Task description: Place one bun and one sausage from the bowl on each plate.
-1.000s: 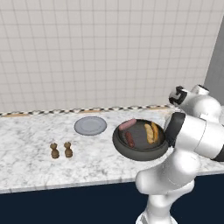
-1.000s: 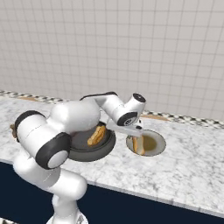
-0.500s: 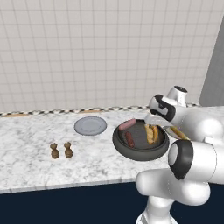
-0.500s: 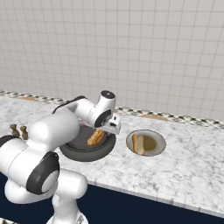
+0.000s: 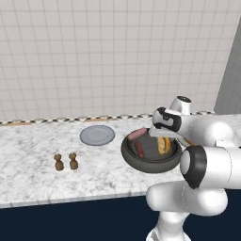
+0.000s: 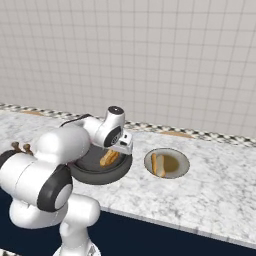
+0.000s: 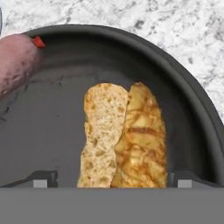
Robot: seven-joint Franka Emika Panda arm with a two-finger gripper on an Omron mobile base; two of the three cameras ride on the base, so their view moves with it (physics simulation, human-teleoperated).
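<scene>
Left to right: two shakers (image 5: 66,161) on counter (image 5: 28,141), empty plate (image 5: 97,135), bowl (image 5: 141,162) with sausages (image 5: 139,149) and bun (image 7: 124,135). Bun's long axis runs between spread-wide fingertips (image 7: 40,178); gripper (image 7: 111,180) holds nothing. Far plate (image 6: 176,162) carries bun.

You see a golden-orange bun (image 7: 124,138), pale crumb showing, in the dark-grey bowl (image 7: 188,100); the sausage (image 7: 15,61) looks pinkish-brown.
</scene>
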